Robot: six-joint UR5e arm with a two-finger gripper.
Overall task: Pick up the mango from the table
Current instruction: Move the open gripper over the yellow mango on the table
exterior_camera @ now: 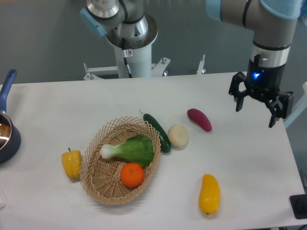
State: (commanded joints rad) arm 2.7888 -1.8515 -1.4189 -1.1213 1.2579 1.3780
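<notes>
The mango [209,194] lies on the white worktop [249,158] near its front edge, a smooth elongated oval, yellow shading to orange at its upper end, free of contact with anything else. The gripper [255,112] hangs above the worktop's far right side, well apart from the mango, its jaws spread open and holding nothing.

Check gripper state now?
Gripper: open, empty, above the table, well away from the mango.
</notes>
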